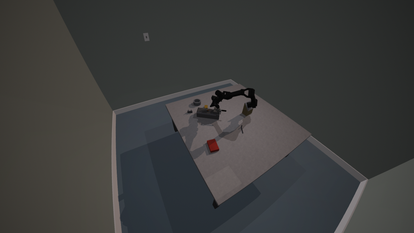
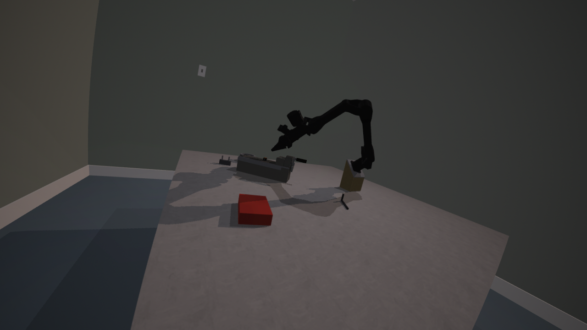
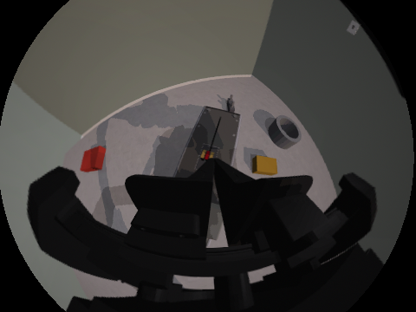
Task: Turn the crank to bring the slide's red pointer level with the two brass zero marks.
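Note:
The grey slide machine [image 1: 207, 115] [image 2: 262, 168] [image 3: 230, 126] stands on the table. Its crank handle [image 1: 223, 110] [image 2: 301, 160], dark, sticks out at the end nearer the arm's base; it is hidden in the wrist view. The red pointer [image 3: 207, 155] lies between the two brass marks and looks about level with them; the view is too small to tell whether exactly. My gripper [image 1: 211, 105] [image 2: 272, 149] [image 3: 213, 162] is shut and empty, its tips above the machine's top and away from the handle.
A red block [image 1: 212, 145] [image 2: 254, 210] [image 3: 93, 159], a yellow block [image 1: 206, 106] [image 3: 265, 165], a grey ring [image 1: 197, 102] [image 3: 284, 131] and a small pronged part [image 1: 190, 111] [image 2: 224, 162] [image 3: 230, 104] are on the table. A bent black rod [image 1: 242, 130] [image 2: 344, 204] lies near the arm's base.

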Robot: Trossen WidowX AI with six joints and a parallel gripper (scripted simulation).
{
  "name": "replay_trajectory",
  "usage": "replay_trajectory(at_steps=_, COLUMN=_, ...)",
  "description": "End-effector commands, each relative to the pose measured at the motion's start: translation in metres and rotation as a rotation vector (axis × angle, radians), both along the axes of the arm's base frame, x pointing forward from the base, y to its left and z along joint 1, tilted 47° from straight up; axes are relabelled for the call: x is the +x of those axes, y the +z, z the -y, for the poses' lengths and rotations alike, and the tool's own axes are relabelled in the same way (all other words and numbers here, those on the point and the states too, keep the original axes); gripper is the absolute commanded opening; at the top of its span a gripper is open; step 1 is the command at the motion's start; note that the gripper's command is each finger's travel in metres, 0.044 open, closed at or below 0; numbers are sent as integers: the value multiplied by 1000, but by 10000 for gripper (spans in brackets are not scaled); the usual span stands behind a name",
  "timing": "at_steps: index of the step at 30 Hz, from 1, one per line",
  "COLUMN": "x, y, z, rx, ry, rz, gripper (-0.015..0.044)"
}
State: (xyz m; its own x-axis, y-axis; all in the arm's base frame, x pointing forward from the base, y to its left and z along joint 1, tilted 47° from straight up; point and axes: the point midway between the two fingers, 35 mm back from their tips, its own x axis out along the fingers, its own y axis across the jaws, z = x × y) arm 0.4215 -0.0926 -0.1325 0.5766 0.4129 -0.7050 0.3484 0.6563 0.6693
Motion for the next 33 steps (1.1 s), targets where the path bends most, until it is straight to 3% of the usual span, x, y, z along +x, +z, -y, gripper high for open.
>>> replay_trajectory(at_steps=1, x=0, y=0, z=0, rx=0, ry=0, rz=0, gripper=0)
replay_trajectory(at_steps=10, x=0, y=0, z=0, rx=0, ry=0, rz=0, gripper=0)
replay_trajectory(at_steps=27, x=0, y=0, z=0, rx=0, ry=0, rz=0, gripper=440)
replay_trajectory(at_steps=28, x=0, y=0, z=0, rx=0, ry=0, rz=0, gripper=440)
replay_trajectory(at_steps=33, x=0, y=0, z=0, rx=0, ry=0, rz=0, gripper=309)
